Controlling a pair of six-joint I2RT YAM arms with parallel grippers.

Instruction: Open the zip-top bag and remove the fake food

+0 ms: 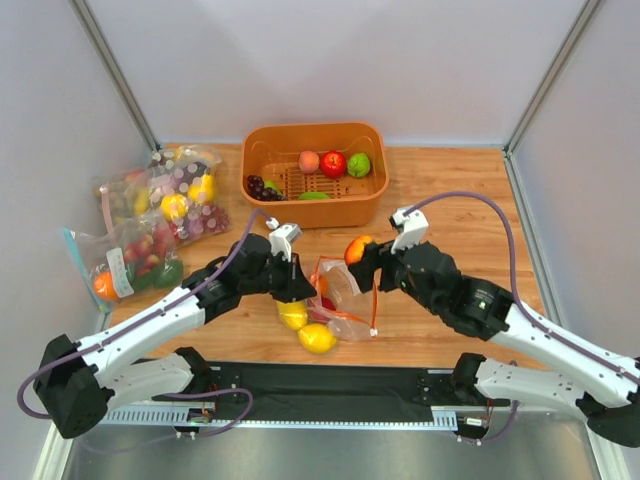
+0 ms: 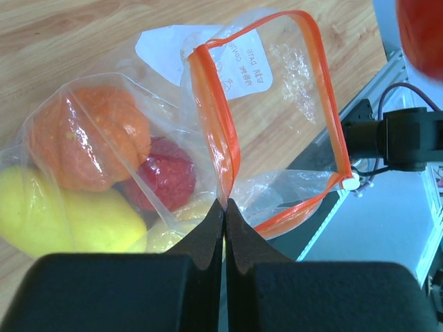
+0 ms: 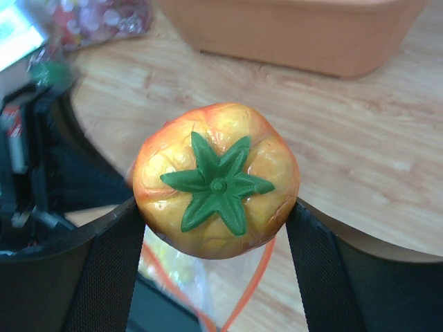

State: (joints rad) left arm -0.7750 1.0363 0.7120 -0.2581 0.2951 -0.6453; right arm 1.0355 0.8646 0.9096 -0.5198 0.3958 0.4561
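The clear zip-top bag with its orange-red zip strip lies open near the table's front edge. My left gripper is shut on the bag's zip edge. Inside the bag I see an orange pepper, a red piece and yellow lemons. Two lemons show at the bag's bottom in the top view. My right gripper is shut on a red-yellow fruit with a green star-shaped calyx, held above the bag's mouth.
An orange basket at the back holds a peach, red apple, green fruit and grapes. Other filled bags lie at the left. A black rail runs along the near edge.
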